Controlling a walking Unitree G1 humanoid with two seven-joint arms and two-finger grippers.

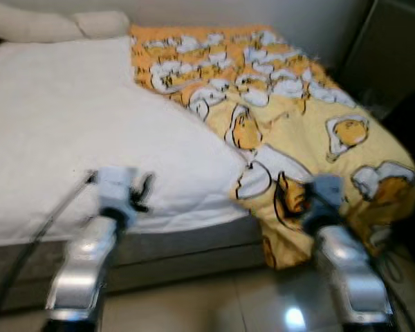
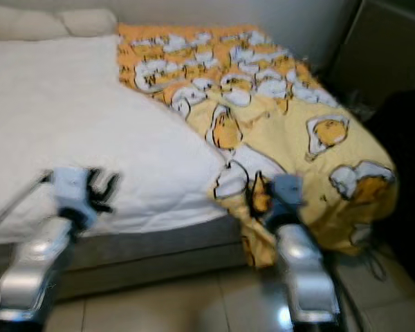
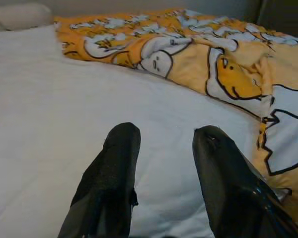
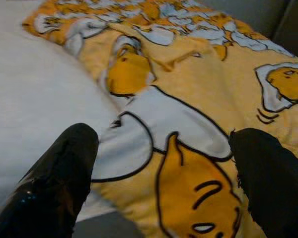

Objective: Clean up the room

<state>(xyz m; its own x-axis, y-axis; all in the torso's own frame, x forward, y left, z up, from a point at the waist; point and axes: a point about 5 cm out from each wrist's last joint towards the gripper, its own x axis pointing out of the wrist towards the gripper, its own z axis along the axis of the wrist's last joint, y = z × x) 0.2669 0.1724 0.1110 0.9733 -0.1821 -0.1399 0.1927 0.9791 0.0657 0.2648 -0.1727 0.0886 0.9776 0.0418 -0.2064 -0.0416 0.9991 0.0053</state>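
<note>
White bed ahead, its yellow blanket bunched right and hanging off the near edge. Both pincers released: left pincer over bare sheet, right pincer nearing the blanket, likely to straighten it.

So the thing to deal with here is the blanket: bright yellow and orange, printed all over with white-and-yellow cartoon egg characters outlined in black. It's bunched up and rumpled along the right side of the bed, running from near the head end down to the foot corner. The far part is more orange with lots of small white shapes; the near part is paler yellow with bigger egg figures. At the foot corner it spills over the mattress edge and hangs down toward the floor. The rest of the bed is bare white sheet.
</note>
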